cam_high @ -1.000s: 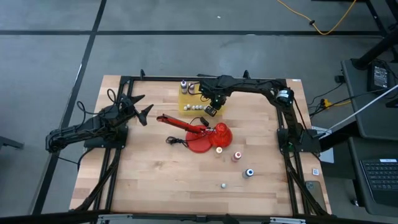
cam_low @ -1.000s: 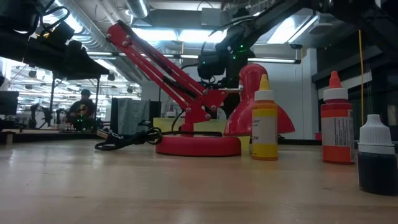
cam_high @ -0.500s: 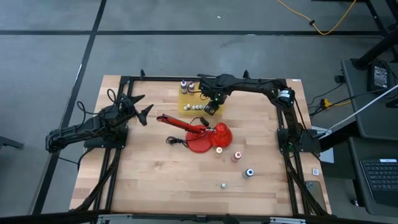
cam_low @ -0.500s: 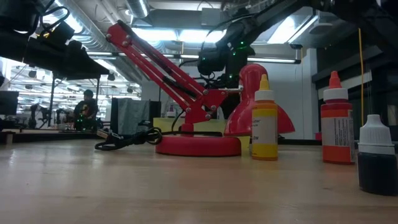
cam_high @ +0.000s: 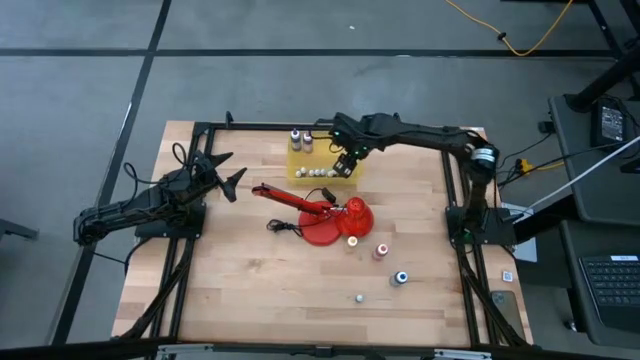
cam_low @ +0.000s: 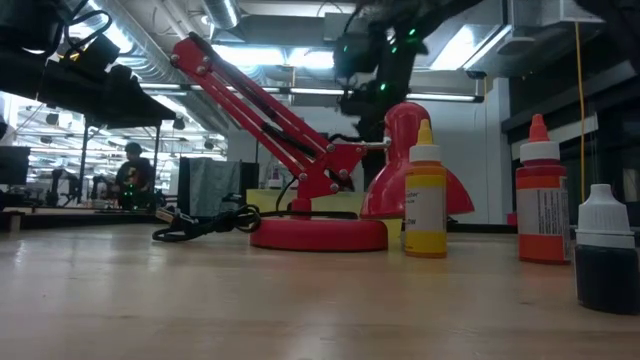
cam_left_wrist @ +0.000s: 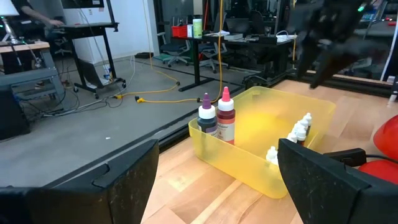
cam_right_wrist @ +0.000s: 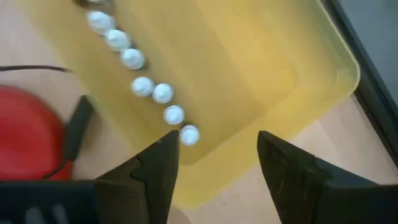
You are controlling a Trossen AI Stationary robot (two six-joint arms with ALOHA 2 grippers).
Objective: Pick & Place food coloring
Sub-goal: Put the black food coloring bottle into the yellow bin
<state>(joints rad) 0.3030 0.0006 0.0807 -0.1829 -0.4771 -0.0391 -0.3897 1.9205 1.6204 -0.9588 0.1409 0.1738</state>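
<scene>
Two food coloring bottles, purple (cam_left_wrist: 206, 116) and dark red (cam_left_wrist: 225, 114), stand upright in the far left corner of a yellow bin (cam_high: 322, 166). A row of several small bottles with white caps (cam_right_wrist: 142, 86) stands along the bin's near wall. Three more bottles stand on the table near the right: yellow (cam_low: 425, 196), orange-red (cam_low: 541, 196) and blue (cam_low: 605, 252). My right gripper (cam_right_wrist: 217, 163) hovers open and empty above the bin's right end (cam_high: 350, 160). My left gripper (cam_high: 226, 181) waits open at the table's left, pointing at the bin.
A red desk lamp (cam_high: 322, 214) lies mid-table with its arm (cam_low: 262, 105) slanting up and its black cord (cam_low: 205, 224) on the wood, between the bin and the loose bottles. A small dark bottle with a white cap (cam_high: 359, 298) sits near the table's near edge.
My right gripper has risen over the bin and shifted a little toward the table's right and far edge. The bottles and the lamp have stayed in place.
</scene>
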